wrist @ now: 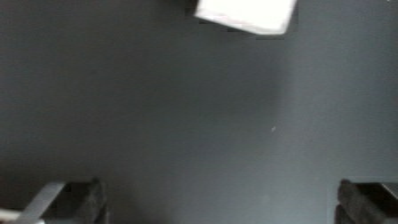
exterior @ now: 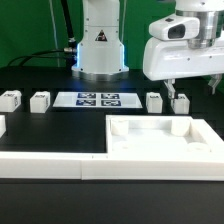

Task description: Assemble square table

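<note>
The white square tabletop [exterior: 160,137] lies flat near the front of the black table, raised edges up. Four short white legs stand in a row behind it: two on the exterior view's left [exterior: 10,99] [exterior: 40,100] and two on its right [exterior: 153,101] [exterior: 180,101]. My gripper [exterior: 194,87] hangs open beside the rightmost leg, holding nothing. In the wrist view the gripper [wrist: 221,205] shows only bare dark table between its two dark fingertips [wrist: 71,200]. A white leg corner [wrist: 246,14] pokes in at the frame's edge, apart from the fingers.
The marker board [exterior: 98,99] lies between the two pairs of legs. A long white rail [exterior: 50,160] runs along the table's front edge, beside the tabletop. The robot base [exterior: 100,50] stands at the back, with cables on the exterior view's left.
</note>
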Robot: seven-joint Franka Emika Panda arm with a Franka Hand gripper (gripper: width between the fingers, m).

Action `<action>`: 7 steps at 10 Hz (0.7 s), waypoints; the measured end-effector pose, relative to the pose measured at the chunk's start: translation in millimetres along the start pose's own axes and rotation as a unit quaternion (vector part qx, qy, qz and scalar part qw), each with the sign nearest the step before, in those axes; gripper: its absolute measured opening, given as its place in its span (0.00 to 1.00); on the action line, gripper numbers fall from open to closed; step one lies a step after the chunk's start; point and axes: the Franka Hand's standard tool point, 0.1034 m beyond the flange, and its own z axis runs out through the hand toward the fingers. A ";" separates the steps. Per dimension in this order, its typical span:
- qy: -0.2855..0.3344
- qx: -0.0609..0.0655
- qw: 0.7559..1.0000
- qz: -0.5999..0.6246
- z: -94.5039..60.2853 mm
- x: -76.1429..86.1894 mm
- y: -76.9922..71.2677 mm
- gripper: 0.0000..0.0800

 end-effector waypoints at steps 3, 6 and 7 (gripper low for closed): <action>-0.008 0.001 1.000 0.006 -0.9 0.2 -1.1 0.81; -0.125 -0.015 0.989 0.080 1.7 -26.3 -1.4 0.81; -0.174 -0.017 0.980 0.091 3.4 -34.7 -1.6 0.81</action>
